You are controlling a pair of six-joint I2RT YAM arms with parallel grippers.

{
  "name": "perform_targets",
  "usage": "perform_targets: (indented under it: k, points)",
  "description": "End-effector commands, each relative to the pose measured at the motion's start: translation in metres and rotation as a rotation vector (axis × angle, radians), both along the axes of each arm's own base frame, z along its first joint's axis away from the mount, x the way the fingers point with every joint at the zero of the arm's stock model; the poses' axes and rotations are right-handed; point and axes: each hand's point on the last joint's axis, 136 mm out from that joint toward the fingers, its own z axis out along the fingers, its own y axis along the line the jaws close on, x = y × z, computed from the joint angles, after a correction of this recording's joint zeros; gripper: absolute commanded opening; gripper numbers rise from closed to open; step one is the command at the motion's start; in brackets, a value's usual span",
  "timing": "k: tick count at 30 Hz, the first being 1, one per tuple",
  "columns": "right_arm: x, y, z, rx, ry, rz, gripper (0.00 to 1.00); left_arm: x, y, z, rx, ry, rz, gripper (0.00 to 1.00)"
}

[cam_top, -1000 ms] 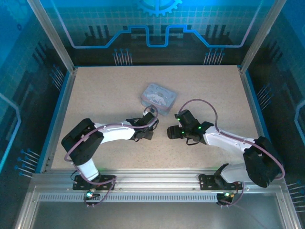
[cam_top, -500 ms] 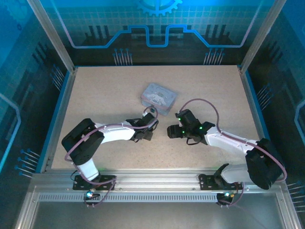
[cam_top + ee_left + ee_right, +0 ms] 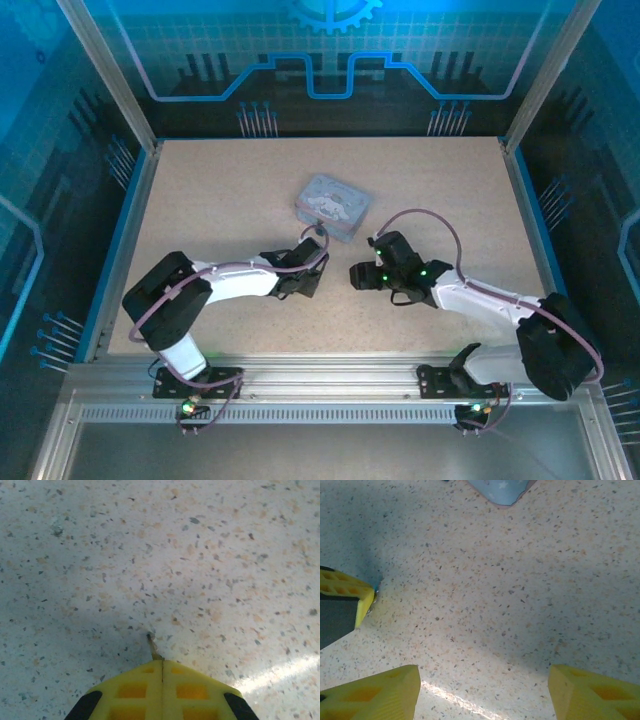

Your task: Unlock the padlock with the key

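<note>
My left gripper (image 3: 162, 661) is shut low over the speckled table, its yellow fingertips pressed together. A thin dark sliver, the key (image 3: 153, 647), sticks out from between them with its tip on the tabletop. In the top view the left gripper (image 3: 312, 284) sits just in front of the tin, facing my right gripper (image 3: 355, 277) a short way to its right. The right gripper (image 3: 482, 680) is open wide over bare table with nothing between its fingers. The left gripper's yellow finger (image 3: 347, 592) shows at the left edge of the right wrist view. The padlock is at the tin's front edge, just behind the left gripper.
A pale grey-blue tin (image 3: 333, 206) with a cartoon picture lies behind both grippers at the table's middle; its corner (image 3: 502, 492) shows at the top of the right wrist view. Blue rails (image 3: 122, 240) edge the table at its sides.
The left gripper's fingers have closed fully on the key. The right gripper has narrowed slightly and both arms have shifted a little.
</note>
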Motion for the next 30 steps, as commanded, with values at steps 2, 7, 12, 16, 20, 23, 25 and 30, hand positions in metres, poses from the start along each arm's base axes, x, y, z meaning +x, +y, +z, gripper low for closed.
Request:
perform_targets:
  k: [2,7,12,16,20,23,25,30]
  points:
    - [-0.002,0.018,0.011,0.107,-0.073,0.075,0.67,-0.009,-0.003,0.010,-0.042,0.017,-0.098,0.00]
    - [-0.003,0.020,0.011,0.141,-0.113,0.090,0.62,-0.009,-0.007,0.021,-0.108,0.004,-0.128,0.00]
    - [-0.004,0.024,0.009,0.168,-0.155,0.128,0.61,-0.010,-0.010,0.028,-0.149,0.003,-0.153,0.00]
    - [-0.004,0.031,0.006,0.189,-0.164,0.162,0.61,-0.011,-0.012,0.032,-0.181,0.005,-0.168,0.00]
    - [-0.005,0.041,0.002,0.219,-0.174,0.211,0.61,-0.013,-0.013,0.036,-0.213,0.014,-0.180,0.00]
    - [-0.008,0.049,0.000,0.233,-0.202,0.261,0.61,-0.017,-0.017,0.044,-0.254,0.020,-0.207,0.00]
    - [-0.012,0.056,0.000,0.224,-0.238,0.316,0.61,-0.020,-0.020,0.052,-0.300,0.026,-0.231,0.00]
    - [-0.037,0.087,0.006,0.167,-0.414,0.567,0.61,-0.033,-0.031,0.081,-0.422,0.042,-0.318,0.00]
